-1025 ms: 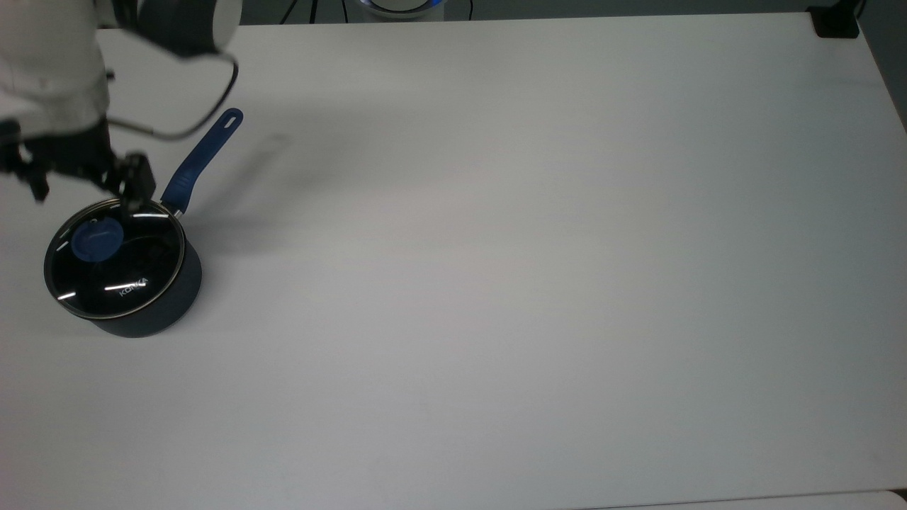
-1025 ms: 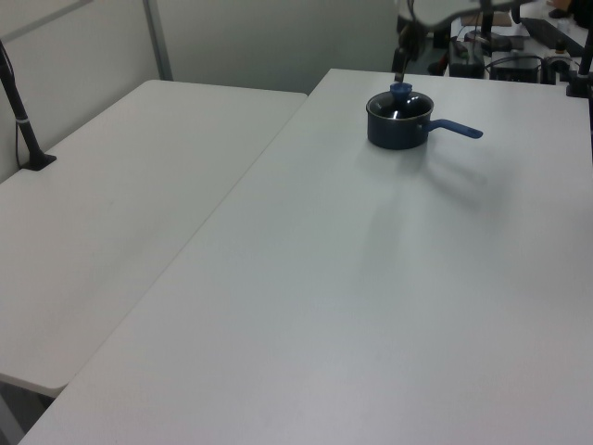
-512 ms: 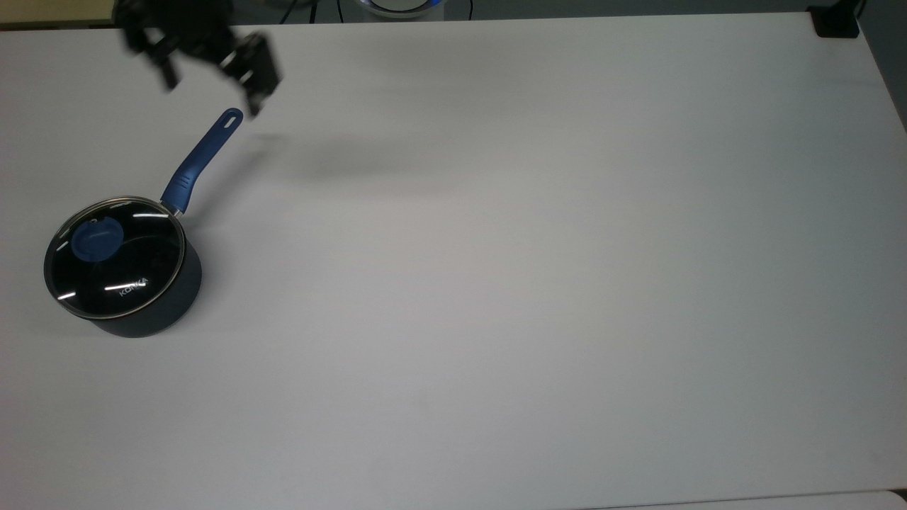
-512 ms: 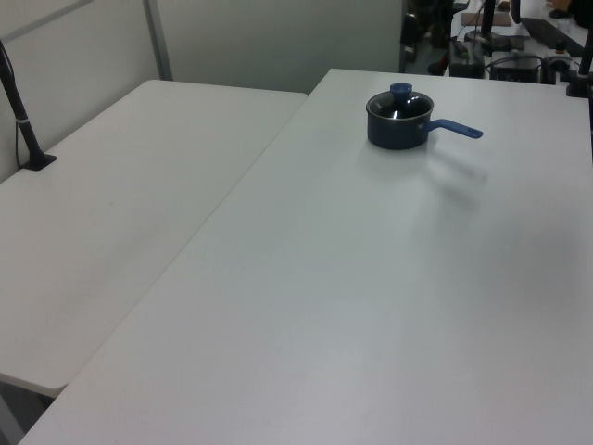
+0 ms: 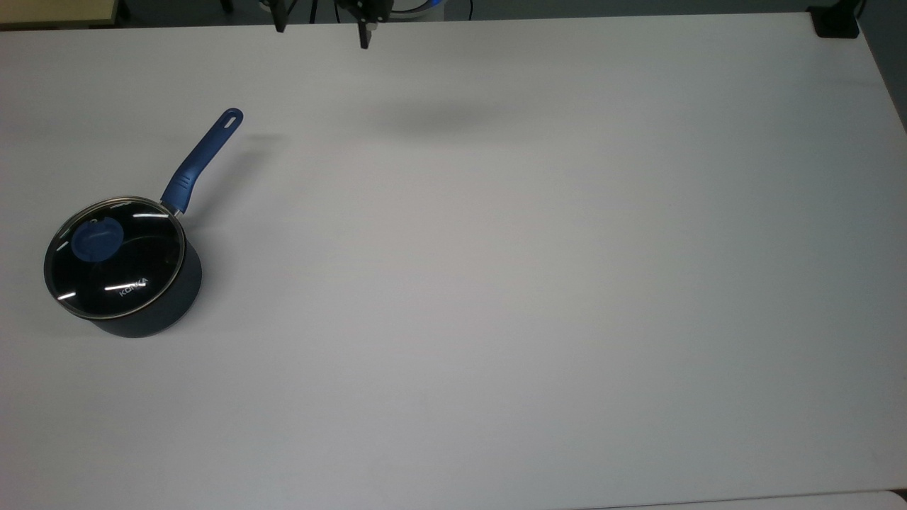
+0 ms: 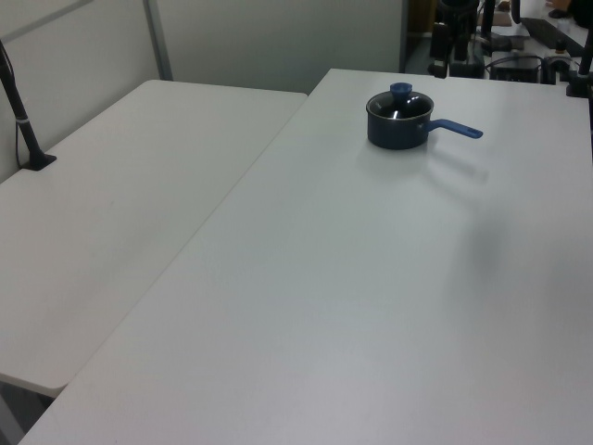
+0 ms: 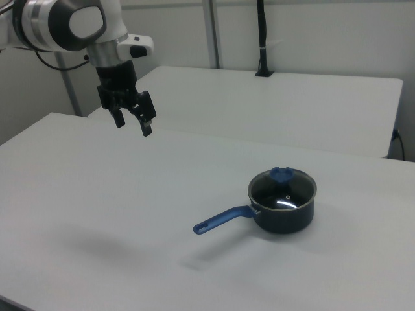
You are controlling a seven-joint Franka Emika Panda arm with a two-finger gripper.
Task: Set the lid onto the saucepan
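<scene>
Right view shows the gripper (image 7: 133,122) high over the tabletop (image 7: 97,214), its fingers (image 7: 147,126) spread apart and empty, well apart from the saucepan (image 7: 283,206). The lid (image 5: 113,256) sits on the saucepan's rim, its blue knob (image 5: 96,238) off-centre toward the top view's left. Little looks likely to fail; a low sweep near the long handle (image 5: 200,159) could knock the pan and unseat the lid.
</scene>
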